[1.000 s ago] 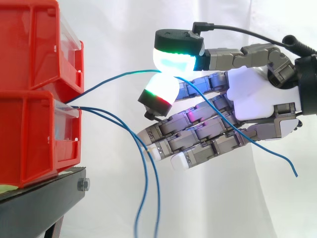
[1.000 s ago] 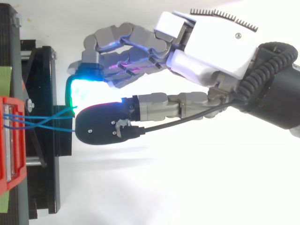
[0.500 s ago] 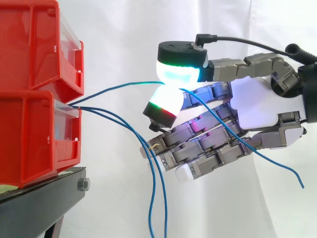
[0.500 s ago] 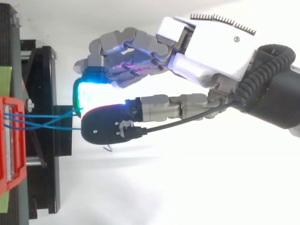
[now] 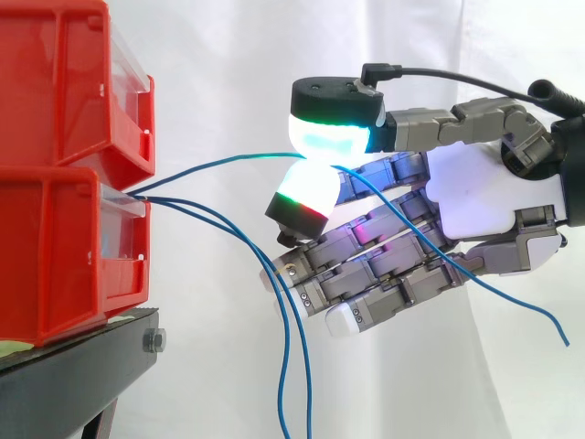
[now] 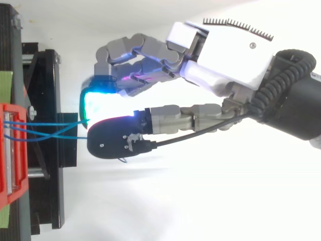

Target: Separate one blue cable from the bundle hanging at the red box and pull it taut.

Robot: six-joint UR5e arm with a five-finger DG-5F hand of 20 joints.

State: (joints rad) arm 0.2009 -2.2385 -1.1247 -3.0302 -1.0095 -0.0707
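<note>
Two stacked red bins (image 5: 64, 165) stand on a black stand (image 5: 73, 375) at the left. Three thin blue cables come out of the lower bin's front (image 6: 12, 130). One blue cable (image 5: 215, 165) runs nearly level to the right into my hand (image 5: 475, 197), pinched between the glowing thumb pad (image 5: 334, 133) and a fingertip pad (image 5: 306, 197). Its free end (image 5: 539, 315) trails down past the palm. The other two cables (image 5: 274, 302) droop down below the remaining curled fingers. In the top view the hand (image 6: 225, 55) reaches in from the right.
A white curtain hangs behind everything. The black stand (image 6: 50, 140) juts out below the bins at the left.
The hand has shifted a little to the right, away from the bins, keeping its pinch. The pinched cable lies straighter; the two loose cables swung slightly right.
</note>
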